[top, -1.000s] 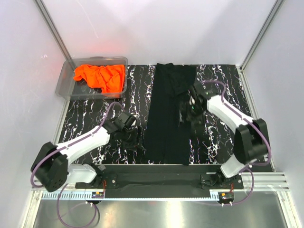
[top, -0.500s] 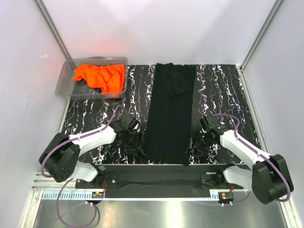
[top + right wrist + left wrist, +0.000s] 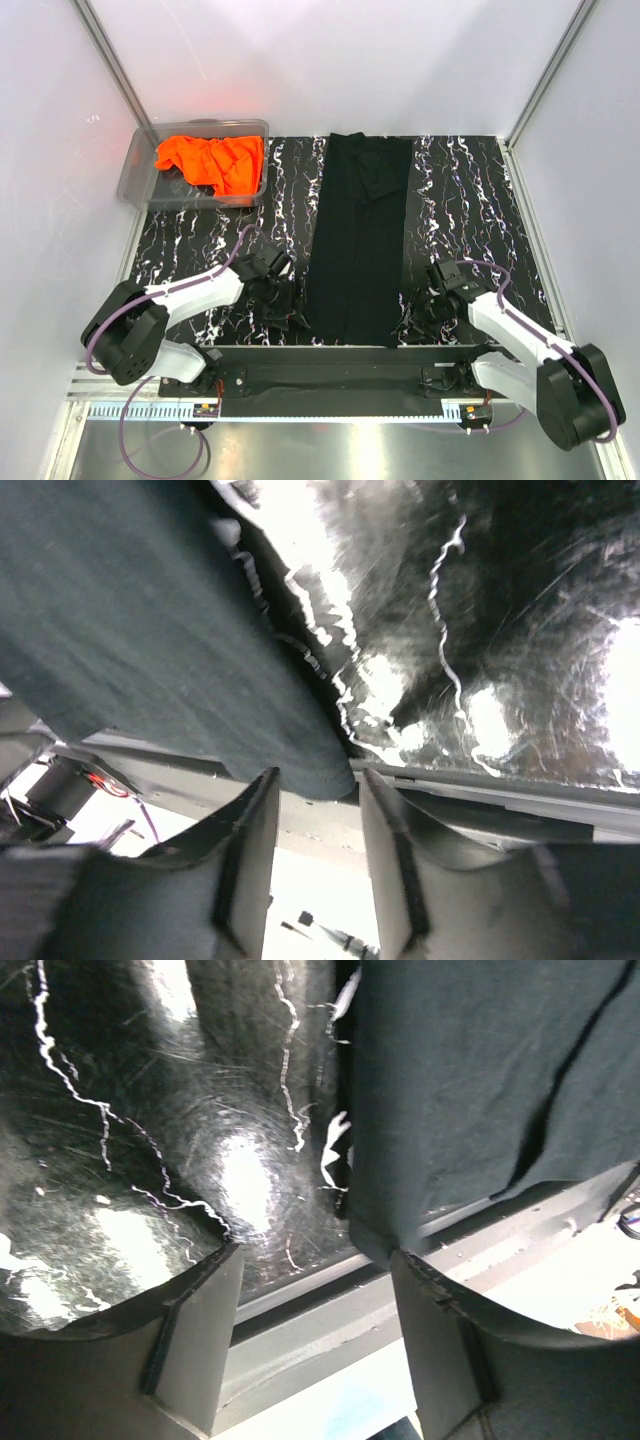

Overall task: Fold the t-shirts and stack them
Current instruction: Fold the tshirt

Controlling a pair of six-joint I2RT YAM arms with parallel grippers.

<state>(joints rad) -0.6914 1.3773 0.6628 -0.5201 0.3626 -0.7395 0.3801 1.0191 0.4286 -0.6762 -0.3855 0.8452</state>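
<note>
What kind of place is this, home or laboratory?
Probably a robot test cell: plain white walls enclose a marbled black table, and a left arm and right arm are bolted at its near edge.

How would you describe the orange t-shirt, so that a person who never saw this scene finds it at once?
On the black marbled table, a clear plastic bin stands at the far left corner. The orange t-shirt lies crumpled inside it. It is the only bright cloth; the black t-shirt lies flat in a long strip mid-table.

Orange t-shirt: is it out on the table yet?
No, the orange t-shirt lies crumpled inside the clear bin at the far left.
</note>
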